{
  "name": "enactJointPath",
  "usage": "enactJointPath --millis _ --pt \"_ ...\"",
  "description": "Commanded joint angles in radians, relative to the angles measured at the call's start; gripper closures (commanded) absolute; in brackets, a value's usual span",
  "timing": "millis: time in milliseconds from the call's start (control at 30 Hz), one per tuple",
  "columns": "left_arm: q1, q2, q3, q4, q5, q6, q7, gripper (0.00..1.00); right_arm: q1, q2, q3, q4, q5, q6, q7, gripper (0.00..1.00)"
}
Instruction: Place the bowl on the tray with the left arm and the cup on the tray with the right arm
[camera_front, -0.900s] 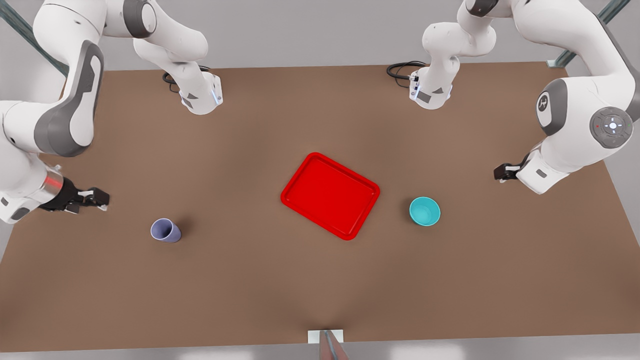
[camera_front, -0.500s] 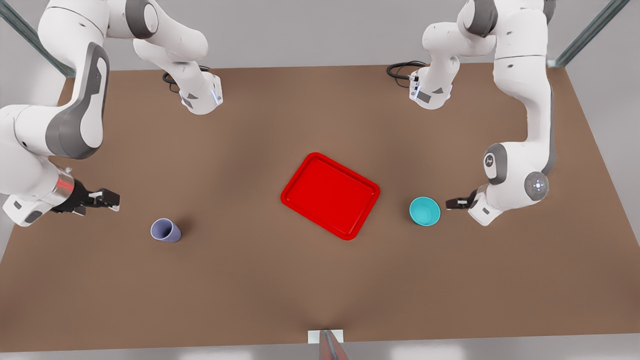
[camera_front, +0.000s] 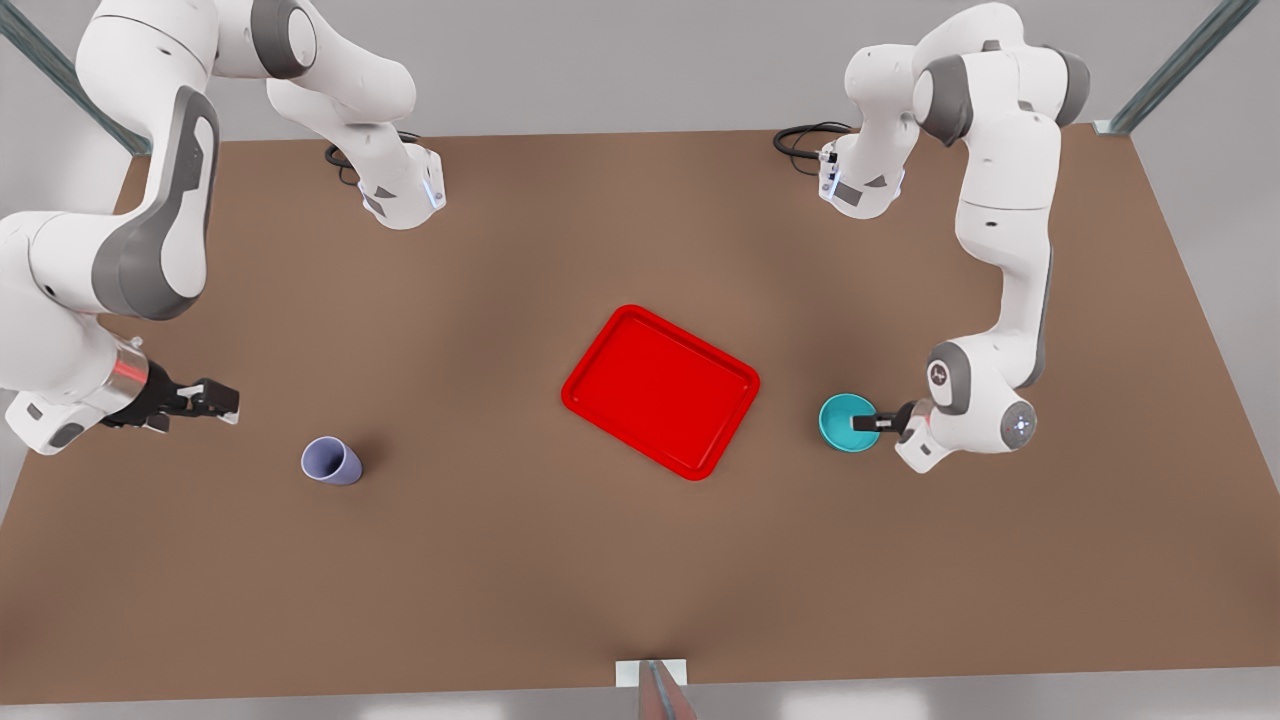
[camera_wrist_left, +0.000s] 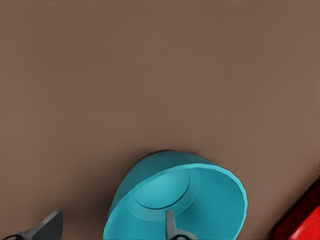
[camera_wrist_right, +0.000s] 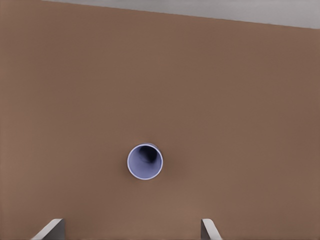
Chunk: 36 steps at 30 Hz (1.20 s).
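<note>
A plain brown table (camera_front: 560, 560) with pale grey walls behind it carried the red tray (camera_front: 660, 390) at its centre. The bowl (camera_front: 843, 424) sat just off the tray's short edge, toward the front view's right, where the left gripper (camera_front: 866, 422) stood open, one finger (camera_wrist_left: 171, 226) inside the rim and the other outside. The right gripper (camera_front: 215, 400) hung open near the table's edge at the front view's left, apart from the upright cup (camera_front: 330, 462).

The table (camera_front: 480, 560) at the frame's middle is a matt, even brown with no grain or sheen. The red tray (camera_front: 660, 390) at centre, the teal bowl (camera_front: 838, 425) to its right and the lavender cup (camera_front: 330, 462) at lower left all look like smooth plastic, the tray faintly glossy. The arms at both upper corners have smooth white shells with grey covers.
</note>
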Motion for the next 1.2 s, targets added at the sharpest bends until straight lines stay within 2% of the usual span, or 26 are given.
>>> enactJointPath --millis 0,67,133,267,400,633,700,767,900,1000,1167 --pt "0.0 0.0 0.0 0.001 -0.001 0.0 0.0 0.46 -0.004 0.0 0.0 0.0 0.001 -0.002 -0.001 0.0" --pt "0.0 -0.005 0.002 0.003 0.0 -0.002 -0.002 0.59 -0.002 0.0 0.0 -0.002 0.004 -0.004 0.002 0.0" --pt "0.0 -0.005 0.002 0.005 -0.001 -0.009 -0.006 0.66 0.001 0.0 0.0 0.0 -0.008 -0.006 0.002 0.0" --pt "0.0 -0.003 0.0 0.003 -0.001 -0.015 -0.014 0.69 0.004 -0.003 0.003 0.0 -0.001 -0.038 0.058 0.0" --pt "-0.002 -0.003 0.0 0.001 -0.003 -0.019 -0.014 0.78 0.01 0.001 0.014 0.0 -0.004 -0.033 0.057 0.0" --pt "-0.002 -0.002 0.0 0.011 -0.003 -0.031 -0.017 0.79 0.035 0.011 0.014 0.009 -0.015 -0.035 0.058 0.0" --pt "-0.002 -0.003 0.0 0.04 -0.003 -0.048 -0.037 0.79 0.035 0.008 0.014 0.009 -0.012 -0.036 0.058 0.0" --pt "-0.006 0.008 -0.008 0.141 -0.004 -0.17 -0.118 0.79 0.03 0.011 0.012 0.011 -0.015 -0.035 0.058 0.0" --pt "-0.014 -0.006 -0.149 0.193 -0.015 -0.177 -0.382 0.79 0.031 0.021 0.006 0.023 -0.001 -0.035 0.058 0.0" --pt "-0.014 0.0 -0.31 0.247 -0.015 -0.178 -0.629 0.79 0.039 0.028 0.012 0.022 0.001 -0.035 0.072 0.0" --pt "-0.138 0.04 -0.325 0.293 -0.058 -0.164 -0.759 0.79 0.07 0.015 0.014 0.025 -0.015 -0.039 0.127 0.0"
